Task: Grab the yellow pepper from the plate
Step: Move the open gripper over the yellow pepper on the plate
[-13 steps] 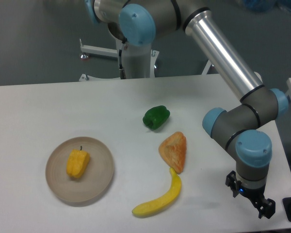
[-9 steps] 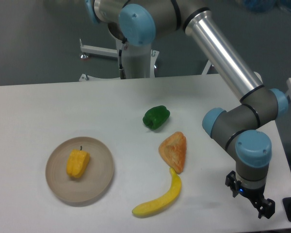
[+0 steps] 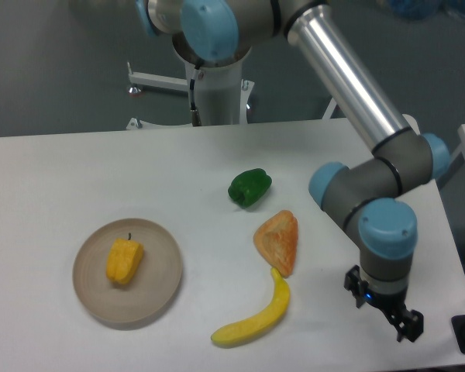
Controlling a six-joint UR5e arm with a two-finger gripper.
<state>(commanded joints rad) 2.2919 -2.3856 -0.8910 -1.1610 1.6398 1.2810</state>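
Observation:
The yellow pepper (image 3: 124,262) lies on the round beige plate (image 3: 160,287) at the table's front left, its short dark stem pointing toward the table's back. My gripper (image 3: 382,309) hangs at the table's front right, far to the right of the plate and well above the table top. Its dark fingers (image 3: 408,328) point down; nothing shows between them, and I cannot tell from here how far apart they stand.
A green pepper (image 3: 249,187) lies mid-table. An orange-tan triangular pastry piece (image 3: 278,240) and a long curved banana (image 3: 256,315) lie between the plate and the gripper. The arm's silver link (image 3: 341,74) crosses above the table's right side.
The gripper and wrist have shifted a little to the left, toward the banana. The objects on the table have not moved.

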